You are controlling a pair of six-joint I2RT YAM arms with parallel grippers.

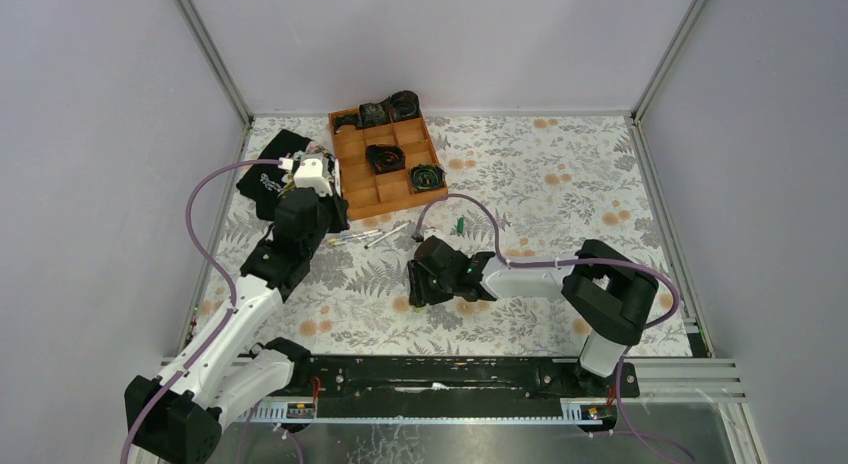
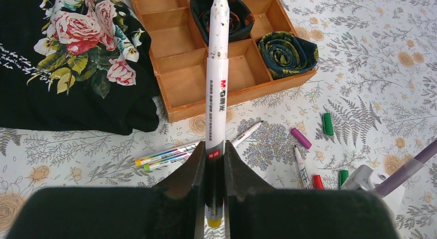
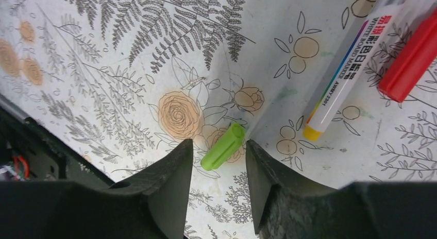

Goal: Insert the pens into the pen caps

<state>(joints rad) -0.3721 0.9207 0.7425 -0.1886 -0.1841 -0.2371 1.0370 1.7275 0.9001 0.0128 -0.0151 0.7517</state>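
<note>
The left claw point(image 2: 215, 155) is pinching a white plastic marker pen point(image 2: 217, 84) near its yellow end, with the barrel pointing toward the far, compartmented wooden tray point(image 2: 175, 58). The right claw point(image 3: 219, 149) is hovering low over the fern-and-rose printed tablecloth point(image 3: 129, 53) with its jaws spread. A short lime-green plastic cap point(image 3: 223, 146) is lying flat between them, and neither finger is visibly pressing on it. Close by, a white marker with a yellow end point(image 3: 340, 79) is lying beside a red plastic cap point(image 3: 412, 58). Several thin white pens point(image 2: 165, 157) are lying just near of the tray, with a magenta cap point(image 2: 300, 138) and a dark green cap point(image 2: 328, 123) resting to their right. A black rose-printed cloth point(image 2: 67, 64) is lying left of the tray, and rolled dark fabrics point(image 2: 287, 53) are sitting in its compartments.
</note>
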